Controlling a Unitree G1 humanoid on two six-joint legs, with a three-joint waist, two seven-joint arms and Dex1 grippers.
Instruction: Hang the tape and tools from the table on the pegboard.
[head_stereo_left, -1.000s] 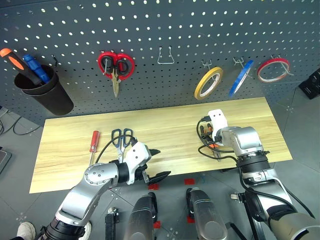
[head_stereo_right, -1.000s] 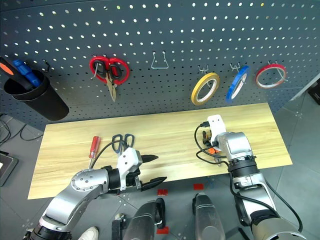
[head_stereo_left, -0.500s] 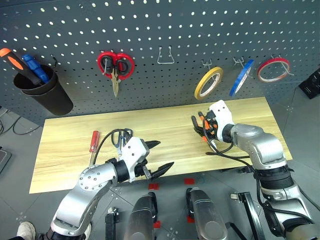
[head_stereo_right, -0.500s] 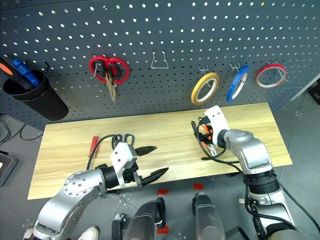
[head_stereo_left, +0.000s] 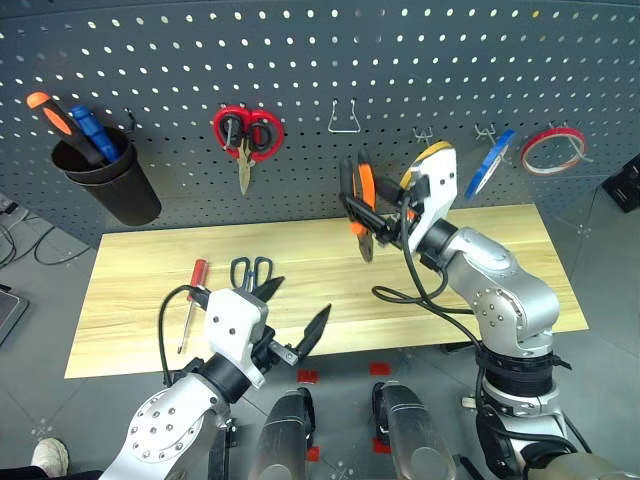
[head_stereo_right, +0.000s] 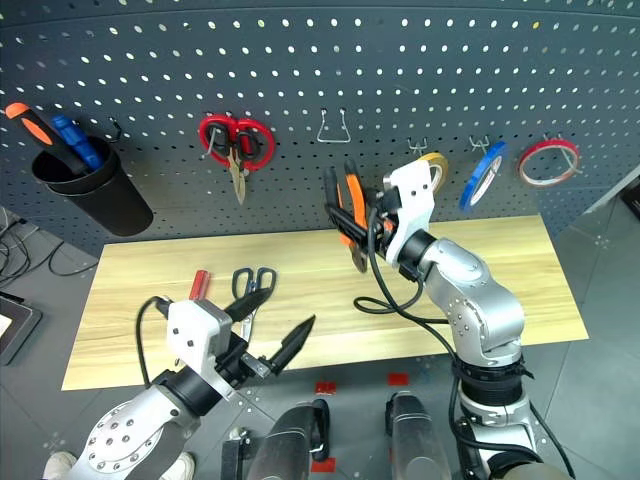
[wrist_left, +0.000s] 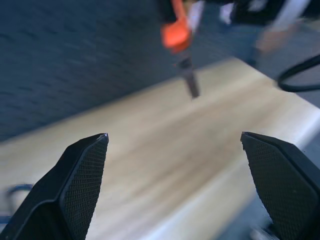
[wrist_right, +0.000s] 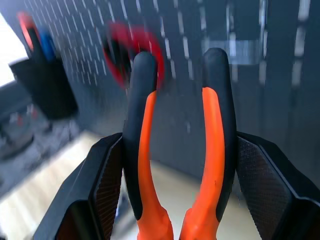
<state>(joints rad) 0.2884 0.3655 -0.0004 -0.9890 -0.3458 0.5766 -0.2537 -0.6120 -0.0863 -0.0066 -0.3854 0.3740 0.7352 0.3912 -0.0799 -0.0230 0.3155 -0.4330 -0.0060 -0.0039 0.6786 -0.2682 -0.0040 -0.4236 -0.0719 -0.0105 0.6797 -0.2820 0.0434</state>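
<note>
Surface (head_stereo_left: 150, 290): pale matt wood planks. Pegboard (head_stereo_left: 300, 60) behind it: dark matt perforated panel, wire metal hooks. Pliers (head_stereo_left: 360, 195): smooth orange-black handles.

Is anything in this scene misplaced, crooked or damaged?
Nothing looks damaged. The dark-blue scissors and small red screwdriver lie unhung on the table; the right gripper holds the pliers handles-up.

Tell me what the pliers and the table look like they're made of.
Pliers: handles look like matte rubbery plastic, orange with black edging; the nose looks like dark metal, judging by its dull grey tip. Table: light wood, or possibly a wood-look laminate, with visible plank lines and grain.
</note>
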